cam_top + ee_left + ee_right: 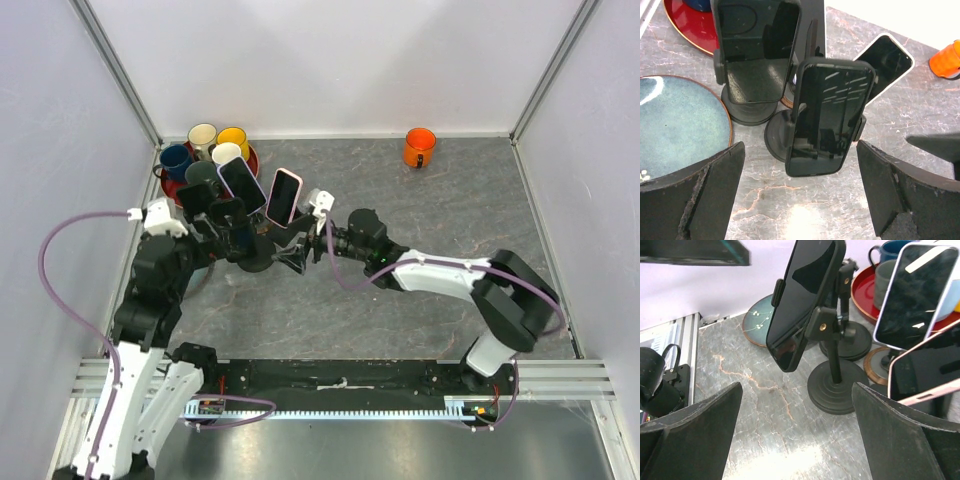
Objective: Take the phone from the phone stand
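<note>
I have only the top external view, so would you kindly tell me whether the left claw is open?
Observer: Yes. In the left wrist view, the left claw is open. Its fingers frame the black-cased phone, with no contact visible.
Operator: Thank you. Is anything lying beside that stand on the left arm's side?
Observer: A blue-grey plate lies flat on the table, just left of the stand bases.
Operator: And how is the right claw?
Observer: The right claw is also open. It faces the round base of a black phone stand and touches nothing.
</note>
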